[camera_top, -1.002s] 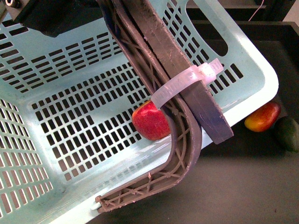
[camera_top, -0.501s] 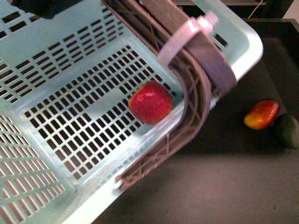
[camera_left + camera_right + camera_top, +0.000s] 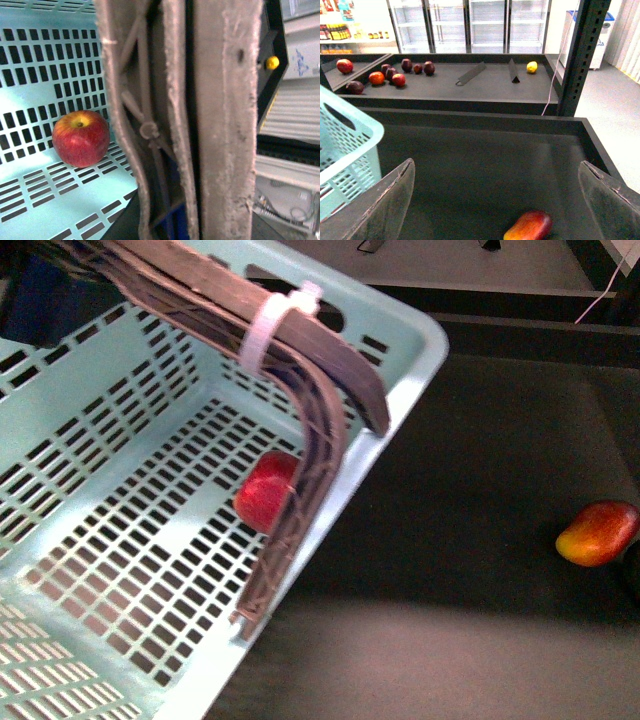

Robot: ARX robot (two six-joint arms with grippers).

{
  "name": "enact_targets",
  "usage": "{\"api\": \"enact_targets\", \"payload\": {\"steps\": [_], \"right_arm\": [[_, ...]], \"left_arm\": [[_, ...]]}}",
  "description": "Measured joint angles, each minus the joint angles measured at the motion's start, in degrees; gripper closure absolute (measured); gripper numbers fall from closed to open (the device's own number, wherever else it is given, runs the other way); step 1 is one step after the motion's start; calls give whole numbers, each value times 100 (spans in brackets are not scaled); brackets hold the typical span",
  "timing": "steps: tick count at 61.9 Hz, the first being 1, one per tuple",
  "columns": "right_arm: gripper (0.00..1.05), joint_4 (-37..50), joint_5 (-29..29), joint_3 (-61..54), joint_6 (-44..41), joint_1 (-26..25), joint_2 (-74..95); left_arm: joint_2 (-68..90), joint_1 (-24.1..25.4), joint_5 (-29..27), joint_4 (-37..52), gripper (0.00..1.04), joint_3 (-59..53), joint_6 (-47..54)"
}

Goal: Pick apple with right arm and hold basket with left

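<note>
Already in the front view the apple (image 3: 262,490) lies inside the tilted basket (image 3: 420,340), beside its handle (image 3: 320,430); in the left wrist view the handle hides whether the left gripper grips it; in the right wrist view the right gripper (image 3: 497,165) stands wide and empty, so probably only holding is left.

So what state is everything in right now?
Apple: lying in the basket, beside the handle, not gripped.
Basket: holds the apple.
Handle: bound with a white zip tie.
Mango-like fruit: lying on the dark tray, outside the basket.
Right gripper: open, empty.
Left gripper: by the handle, open or shut unclear.
</note>
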Motion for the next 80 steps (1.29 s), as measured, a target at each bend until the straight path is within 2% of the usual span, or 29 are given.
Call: {"api": "enact_targets", "payload": {"steps": [17,28,55,80], "right_arm": [[9,-2,0,0,0,2,0],[9,0,2,0,0,2,-2],[9,-2,0,0,0,0,-2],[9,-2,2,0,0,0,-2]], "left_arm": [[553,938,59,376,89,-15,-350],[1032,1333,-2,444,89,79,-490],[1563,1510,39,579,89,249,-654],[1685,1589,-140,695,89,-190,-1073]]}}
